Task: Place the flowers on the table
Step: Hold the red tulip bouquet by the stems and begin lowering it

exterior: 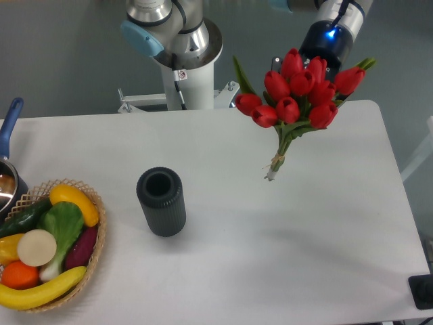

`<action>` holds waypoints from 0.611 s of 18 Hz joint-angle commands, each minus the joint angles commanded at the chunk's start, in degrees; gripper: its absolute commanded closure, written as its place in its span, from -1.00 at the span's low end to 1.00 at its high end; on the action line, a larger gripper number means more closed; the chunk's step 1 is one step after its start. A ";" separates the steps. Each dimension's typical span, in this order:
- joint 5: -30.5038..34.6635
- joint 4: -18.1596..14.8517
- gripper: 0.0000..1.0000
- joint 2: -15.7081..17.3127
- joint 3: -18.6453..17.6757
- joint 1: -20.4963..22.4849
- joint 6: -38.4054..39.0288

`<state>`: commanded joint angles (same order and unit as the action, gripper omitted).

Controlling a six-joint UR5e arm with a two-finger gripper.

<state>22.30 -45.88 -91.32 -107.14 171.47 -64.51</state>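
Note:
A bunch of red tulips, the flowers (298, 91), hangs in the air above the back right part of the white table (270, 237). Their heads point up and the tied green stems slant down to the left, ending well above the tabletop. My gripper (329, 42), black with a blue light, sits right behind the tulip heads and is shut on the flowers. Its fingers are hidden behind the blooms and leaves.
A dark ribbed cylinder (161, 202) stands upright left of centre. A wicker basket (95, 261) of fruit and vegetables sits at the front left, with a blue-handled pot (7, 162) behind it. The robot base (183, 61) rises at the table's back edge.

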 joint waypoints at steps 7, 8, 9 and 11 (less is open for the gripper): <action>27.84 -0.53 0.05 5.63 -0.09 -3.67 -3.24; 31.54 -0.53 0.05 5.54 -0.26 -5.60 -4.73; 34.89 -0.53 0.05 5.45 -0.52 -6.67 -6.05; 40.26 -0.70 0.05 5.28 -0.88 -7.55 -7.73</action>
<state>62.55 -46.58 -86.04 -108.02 163.92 -72.24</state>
